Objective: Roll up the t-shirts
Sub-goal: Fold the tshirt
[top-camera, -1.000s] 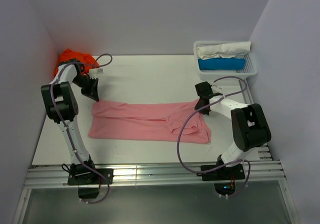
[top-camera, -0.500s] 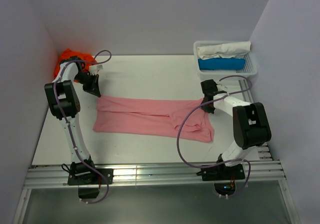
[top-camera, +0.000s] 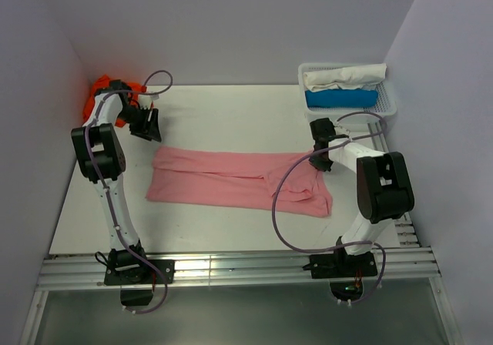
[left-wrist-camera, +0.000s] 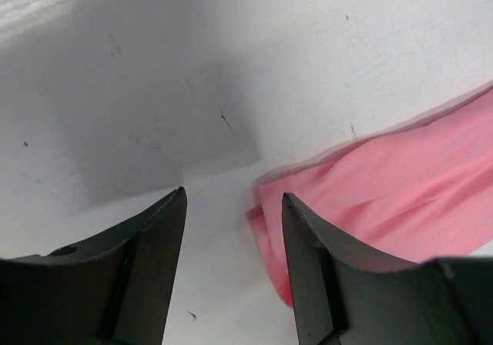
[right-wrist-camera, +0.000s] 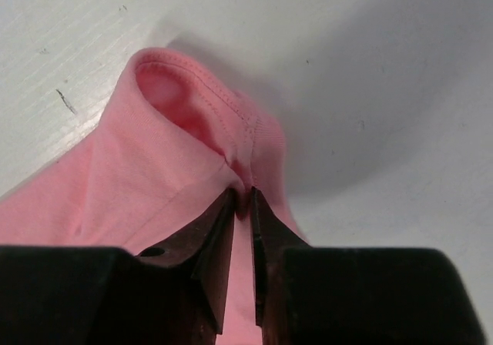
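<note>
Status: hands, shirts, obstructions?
Left hand open, empty. Right hand pinching pink t-shirt, folded flat, unrolled. Orange t-shirt bunched far-left corner. Nothing blocking.

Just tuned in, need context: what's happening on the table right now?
Two arms are working on the pink t-shirt, which lies folded into a long strip across the table. The right gripper is pinched on a fold at the strip's right end. The left gripper is open just off the left end, holding nothing. No rolling shows yet. The orange t-shirt sits bunched in the far left corner.
</note>
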Available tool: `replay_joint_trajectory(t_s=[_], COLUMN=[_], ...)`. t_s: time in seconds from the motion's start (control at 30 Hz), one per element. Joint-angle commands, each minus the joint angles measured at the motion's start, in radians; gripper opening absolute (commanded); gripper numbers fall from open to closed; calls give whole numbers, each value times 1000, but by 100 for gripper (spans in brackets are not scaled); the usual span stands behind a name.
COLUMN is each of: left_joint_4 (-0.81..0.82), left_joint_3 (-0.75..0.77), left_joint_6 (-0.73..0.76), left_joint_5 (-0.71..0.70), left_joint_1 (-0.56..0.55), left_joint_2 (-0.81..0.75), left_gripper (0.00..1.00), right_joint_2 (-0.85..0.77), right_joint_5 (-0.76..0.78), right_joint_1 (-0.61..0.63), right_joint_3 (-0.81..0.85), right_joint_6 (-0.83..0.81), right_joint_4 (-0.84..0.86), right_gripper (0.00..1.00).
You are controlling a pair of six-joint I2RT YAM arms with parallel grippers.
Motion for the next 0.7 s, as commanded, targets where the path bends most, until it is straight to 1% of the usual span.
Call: replay_joint_trajectory(t_s=[0.0,0.1,0.13,0.23,0.27,0.4,0.53,0.67], left_joint_4=[-28,-59,-64,-67,-64,-42,-16,13], left_joint_3=[27,-51,-72,-164,-207,-278,-338,-410], left_joint_6=[17,69,94,143,154,192,214,244], left_joint_5=[27,35,35,37,37,18,0,-31], left_joint_1=[11,11,11,11,11,5,0,-3], left_joint_2=[-87,-134,-145,-193,-217,-245,-262,-277], left_gripper=[58,57,57,57,57,56,54,49], right_joint_2=[16,23,19,-24,-39,-131,-242,-306], right_joint_5=[33,31,33,27,21,-21,-65,-84], right_joint_1=[-22,-32,-35,-35,-35,-33,-24,-4], right_joint_3=[52,65,68,68,65,20,-49,-113], right_joint_6=[-28,-39,-39,-38,-38,-27,-2,27], right_joint_4=[-27,-39,-44,-59,-66,-67,-58,-61], right_gripper=[22,36,43,50,52,56,56,56])
